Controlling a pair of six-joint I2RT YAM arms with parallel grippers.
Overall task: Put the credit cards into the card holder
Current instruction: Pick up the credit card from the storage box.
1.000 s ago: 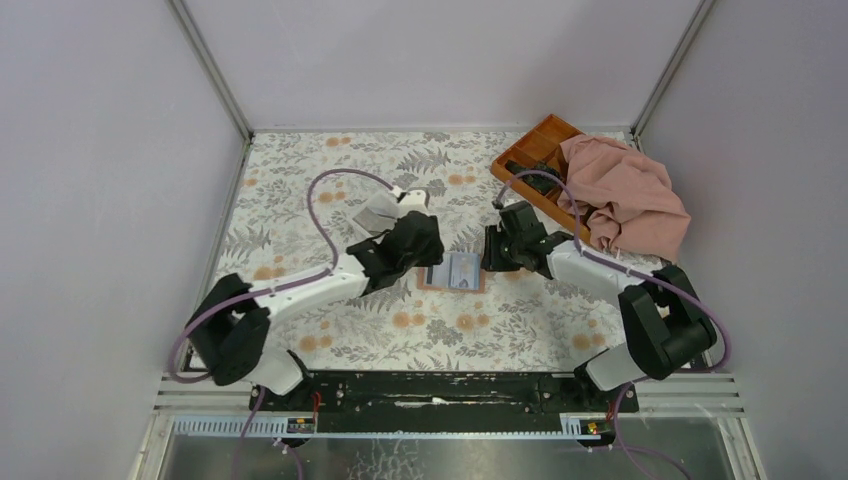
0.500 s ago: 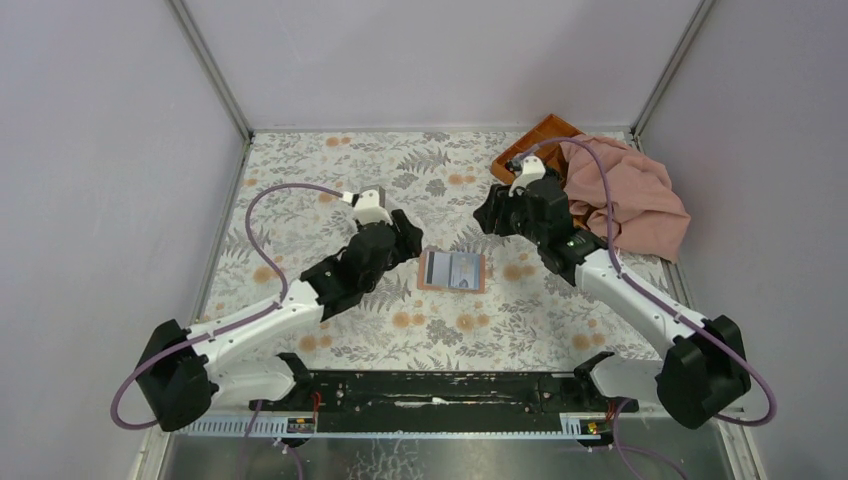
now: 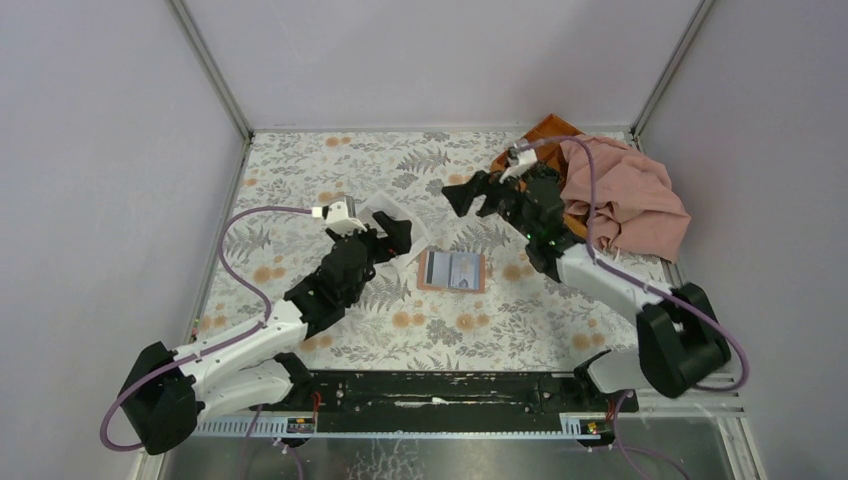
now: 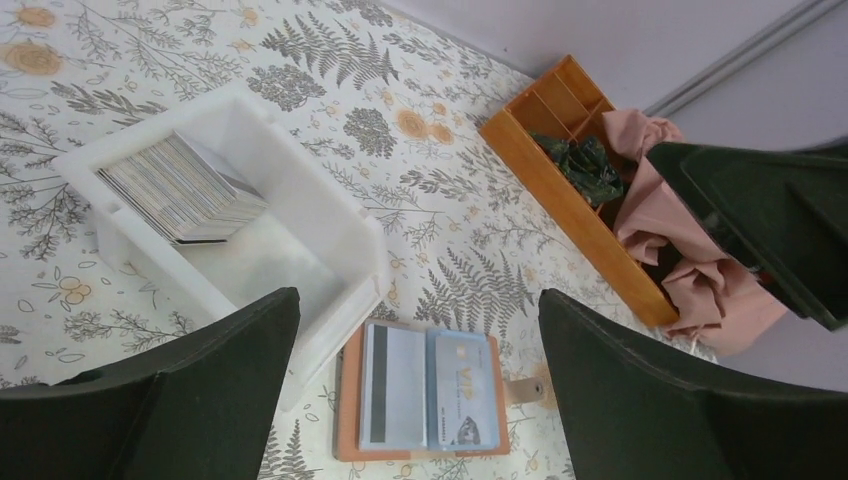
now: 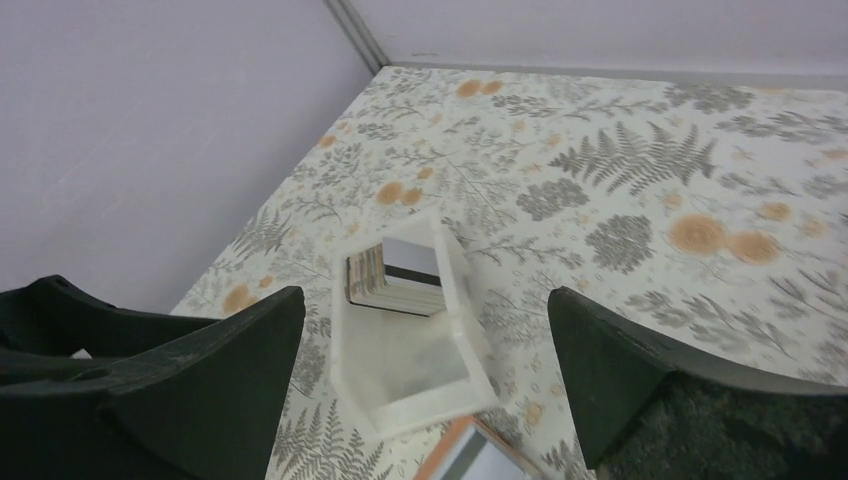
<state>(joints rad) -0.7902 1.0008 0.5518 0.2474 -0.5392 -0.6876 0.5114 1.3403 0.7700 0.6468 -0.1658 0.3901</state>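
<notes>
The card holder [image 3: 452,270] lies open and flat on the floral table between the two arms. Two credit cards sit in it: a grey one with a black stripe [image 4: 395,385] on the left half and a light blue one [image 4: 463,388] on the right half. Its snap tab [image 4: 528,388] sticks out to the right. My left gripper [image 3: 393,238] hovers left of the holder, open and empty, with the holder below its jaws [image 4: 417,300]. My right gripper [image 3: 465,195] is raised behind the holder, open and empty [image 5: 425,300]. Only a corner of the holder [image 5: 455,450] shows in the right wrist view.
A white box [image 4: 330,215] holding a stack of cards [image 4: 180,190] sits just left of the holder, partly under my left gripper. An orange compartment tray [image 3: 530,150] stands at the back right, half covered by a pink cloth [image 3: 625,195].
Both grippers have opened wide and drawn away from the card holder: the left back toward the left, the right up and toward the back. The cards stay in the holder.
</notes>
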